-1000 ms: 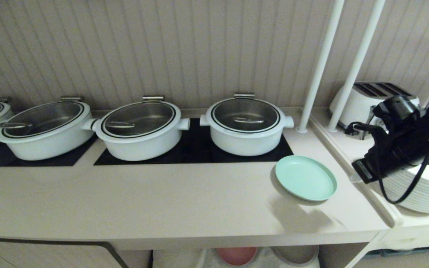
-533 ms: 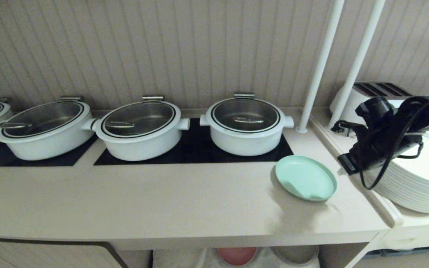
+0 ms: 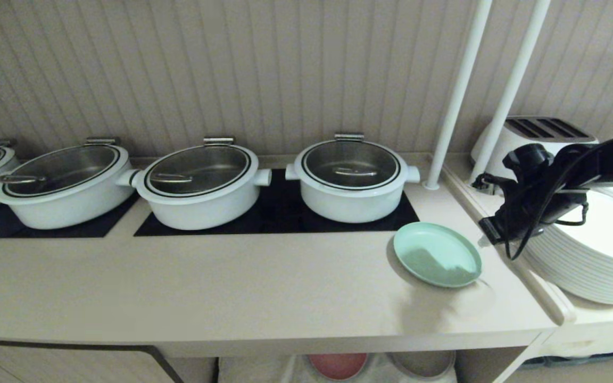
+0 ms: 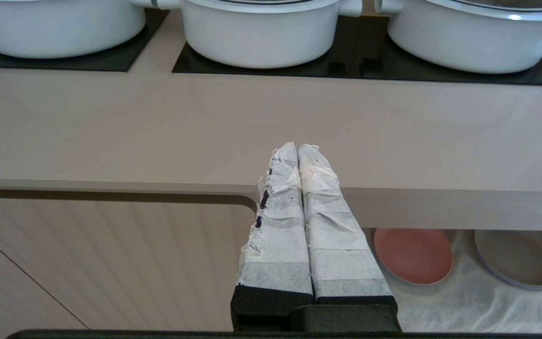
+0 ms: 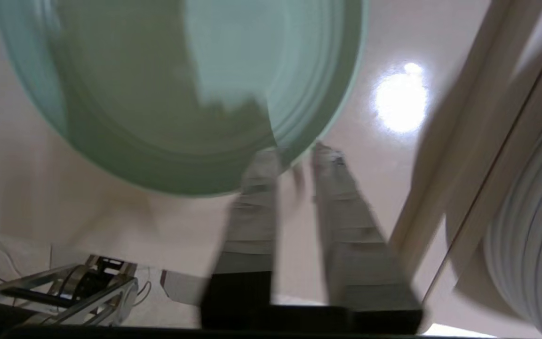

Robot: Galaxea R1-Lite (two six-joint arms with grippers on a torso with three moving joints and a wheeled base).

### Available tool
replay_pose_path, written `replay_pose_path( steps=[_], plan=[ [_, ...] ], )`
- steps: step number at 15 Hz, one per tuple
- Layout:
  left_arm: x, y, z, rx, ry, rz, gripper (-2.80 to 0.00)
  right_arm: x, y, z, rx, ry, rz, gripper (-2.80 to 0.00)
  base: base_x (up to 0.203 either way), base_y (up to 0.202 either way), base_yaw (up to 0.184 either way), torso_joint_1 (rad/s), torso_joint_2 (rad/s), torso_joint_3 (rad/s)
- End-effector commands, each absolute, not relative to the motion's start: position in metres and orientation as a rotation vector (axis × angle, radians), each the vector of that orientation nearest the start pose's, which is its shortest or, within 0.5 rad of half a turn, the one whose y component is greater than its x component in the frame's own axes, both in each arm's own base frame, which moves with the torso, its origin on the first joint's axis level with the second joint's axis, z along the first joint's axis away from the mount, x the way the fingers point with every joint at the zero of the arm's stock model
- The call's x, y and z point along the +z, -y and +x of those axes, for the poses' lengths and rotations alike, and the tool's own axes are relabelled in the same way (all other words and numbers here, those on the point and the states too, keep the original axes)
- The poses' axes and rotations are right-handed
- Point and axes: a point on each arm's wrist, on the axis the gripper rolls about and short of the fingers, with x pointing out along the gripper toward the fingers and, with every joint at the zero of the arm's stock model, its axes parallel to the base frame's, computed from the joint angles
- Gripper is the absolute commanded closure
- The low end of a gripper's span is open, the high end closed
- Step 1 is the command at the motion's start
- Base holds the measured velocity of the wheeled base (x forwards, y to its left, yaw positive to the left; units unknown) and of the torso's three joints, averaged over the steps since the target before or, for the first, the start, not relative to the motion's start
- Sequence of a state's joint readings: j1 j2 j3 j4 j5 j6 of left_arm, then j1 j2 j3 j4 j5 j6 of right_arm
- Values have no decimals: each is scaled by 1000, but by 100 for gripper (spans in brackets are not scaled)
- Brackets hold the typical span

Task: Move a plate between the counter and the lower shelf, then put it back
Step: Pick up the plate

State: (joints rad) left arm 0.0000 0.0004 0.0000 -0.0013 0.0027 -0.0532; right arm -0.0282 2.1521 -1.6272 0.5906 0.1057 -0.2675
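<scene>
**Right end effector poised beside the mint plate on the tabletop**

Nearest, at 6 o'clock under the tabletop's front edge, the lower shelf [image 4: 464, 301] is lined with wrinkled white cloth; a pink plate [image 4: 412, 255] and a beige plate [image 4: 518, 258] lie on it side by side. The left end effector [image 4: 298, 150] sits low in front of that edge, its taped fingers pressed together with nothing between them.

On the tabletop [image 3: 232, 287], toward 4 o'clock, the mint-green plate [image 3: 437, 254] lies flat near the right end, just in front of the black cooktop panel [image 3: 280, 215]. The right end effector [image 5: 299, 155] is at the plate's right, above the tabletop, at about 3 o'clock; its fingers stand a little apart with a narrow gap, tips at the plate's rim, gripping nothing. Its shadow falls across the plate.

Beyond the raised ledge, at 3 o'clock, is a stack of white plates [image 3: 594, 266]. Farther back, four white pots [image 3: 351, 178] with glass lids stand on the cooktop from 10 to 1 o'clock, and a white toaster [image 3: 535, 133] stands at 2 o'clock.
</scene>
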Motion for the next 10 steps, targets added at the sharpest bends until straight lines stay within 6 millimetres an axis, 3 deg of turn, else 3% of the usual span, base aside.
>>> replay_pose_path(
  steps=[1, 10],
  plan=[
    [76, 0, -23, 3, 2, -54, 0, 128, 14, 405, 212, -1108, -159, -280, 0, 0, 0, 0, 0, 0],
    [76, 0, -23, 3, 2, -55, 0, 98, 15, 418, 203, -1147, -143, -280, 0, 0, 0, 0, 0, 0]
  ],
)
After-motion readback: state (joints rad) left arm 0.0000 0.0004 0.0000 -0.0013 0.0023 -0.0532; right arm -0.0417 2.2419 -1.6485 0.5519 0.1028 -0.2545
